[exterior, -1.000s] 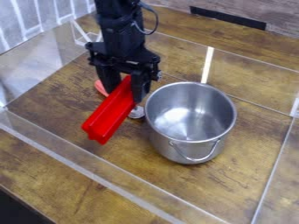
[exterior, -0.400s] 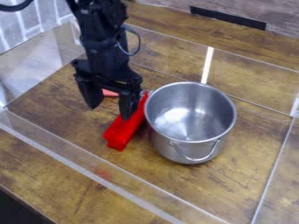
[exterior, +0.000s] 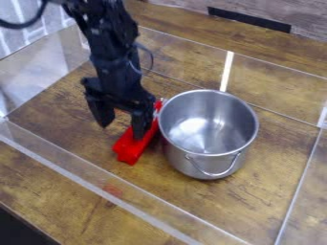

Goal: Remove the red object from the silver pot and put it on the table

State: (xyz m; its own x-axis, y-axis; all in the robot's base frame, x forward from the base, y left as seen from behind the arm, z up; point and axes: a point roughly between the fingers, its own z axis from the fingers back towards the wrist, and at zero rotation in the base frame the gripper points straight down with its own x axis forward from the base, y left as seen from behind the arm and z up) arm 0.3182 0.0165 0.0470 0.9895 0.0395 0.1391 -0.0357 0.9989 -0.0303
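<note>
Red object (exterior: 132, 144) on table (exterior: 76, 182) — against silver pot (exterior: 205, 134), jaws spread.

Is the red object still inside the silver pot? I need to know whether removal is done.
No: the red object lies on the table beside the silver pot, whose inside shows only bare steel.
</note>
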